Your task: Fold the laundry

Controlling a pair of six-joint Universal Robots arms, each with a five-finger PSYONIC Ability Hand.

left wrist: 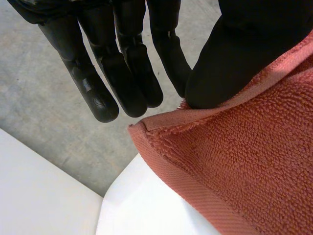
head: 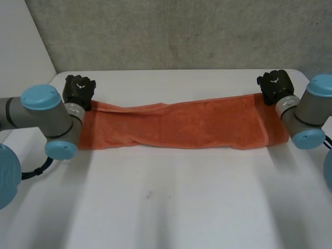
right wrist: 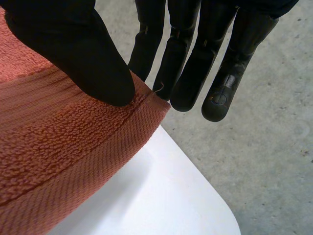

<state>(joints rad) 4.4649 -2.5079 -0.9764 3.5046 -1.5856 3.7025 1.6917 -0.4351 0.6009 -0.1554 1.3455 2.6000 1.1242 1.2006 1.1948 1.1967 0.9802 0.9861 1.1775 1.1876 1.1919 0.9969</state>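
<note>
An orange towel (head: 181, 124) lies stretched as a long folded band across the far part of the white table (head: 166, 202). My left hand (head: 79, 89) is at the towel's far left corner. In the left wrist view its thumb (left wrist: 234, 58) presses the hem of the towel (left wrist: 244, 166) against the straight fingers (left wrist: 98, 93). My right hand (head: 275, 84) is at the far right corner. There its thumb (right wrist: 73, 49) pins the edge of the towel (right wrist: 58, 156) against its straight fingers (right wrist: 220, 88). Both corners sit near the table's far edge.
Beyond the table's far edge (head: 171, 70) is grey floor (head: 181, 31), with a white wall (head: 21, 36) at the far left. Both forearms lie over the towel's short ends. Bare tabletop (right wrist: 166, 196) runs from the towel to the near edge.
</note>
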